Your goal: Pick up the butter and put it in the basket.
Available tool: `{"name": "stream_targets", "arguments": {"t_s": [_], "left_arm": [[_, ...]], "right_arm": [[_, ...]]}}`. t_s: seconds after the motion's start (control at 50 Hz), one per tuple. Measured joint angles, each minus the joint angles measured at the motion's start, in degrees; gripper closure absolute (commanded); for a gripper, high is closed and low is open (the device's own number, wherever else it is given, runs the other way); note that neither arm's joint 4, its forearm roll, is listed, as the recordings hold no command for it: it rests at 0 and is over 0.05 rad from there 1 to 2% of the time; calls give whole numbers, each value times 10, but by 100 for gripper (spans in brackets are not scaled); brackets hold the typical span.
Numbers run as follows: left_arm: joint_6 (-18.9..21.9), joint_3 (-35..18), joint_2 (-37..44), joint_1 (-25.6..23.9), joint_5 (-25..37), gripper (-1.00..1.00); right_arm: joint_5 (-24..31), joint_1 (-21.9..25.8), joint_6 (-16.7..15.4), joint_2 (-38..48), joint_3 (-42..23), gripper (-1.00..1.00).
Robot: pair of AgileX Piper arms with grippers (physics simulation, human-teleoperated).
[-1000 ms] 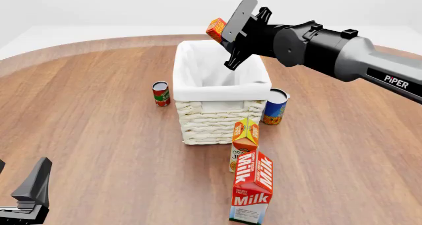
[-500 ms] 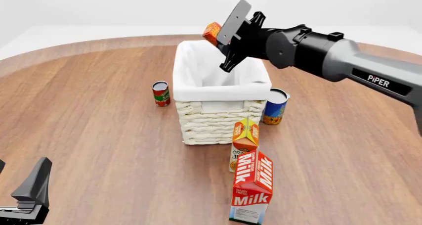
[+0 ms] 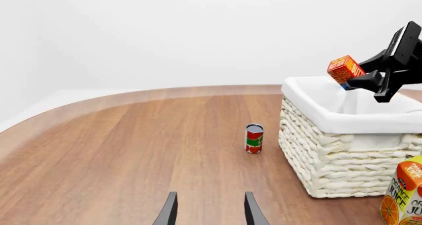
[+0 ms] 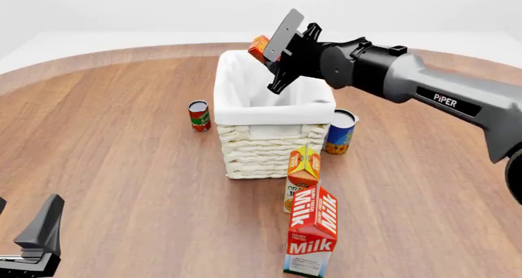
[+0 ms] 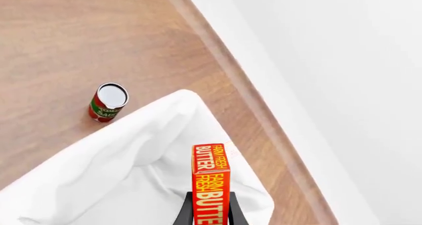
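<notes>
At seven o'clock our left gripper (image 4: 36, 241) idles low with its fingers spread and nothing between them. A small red tomato can (image 4: 199, 115) stands at nine o'clock of the large cream-white woven basket (image 4: 269, 145). Over the last second our right gripper (image 4: 273, 61), clamped on the small flat red-and-orange butter box (image 4: 259, 47), has drifted leftward above the basket's twelve o'clock rim, so release looks near.

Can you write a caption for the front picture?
Right gripper holds the butter above the basket.
</notes>
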Motion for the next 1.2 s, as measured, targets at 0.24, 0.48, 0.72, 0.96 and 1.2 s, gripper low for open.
{"name": "stream_targets", "arguments": {"t_s": [0.24, 0.48, 0.72, 0.96, 1.2], "left_arm": [[0, 0, 0, 0, 0, -100], [0, 0, 0, 0, 0, -100], [0, 0, 0, 0, 0, -100], [0, 0, 0, 0, 0, -100], [0, 0, 0, 0, 0, -100]], "right_arm": [[-2, 1, 3, 20, -9, 100], [-1, 1, 6, 29, -15, 100], [0, -1, 8, 33, -18, 100], [-4, -3, 14, 30, -20, -100], [-7, -5, 18, 22, -21, -100]]}}
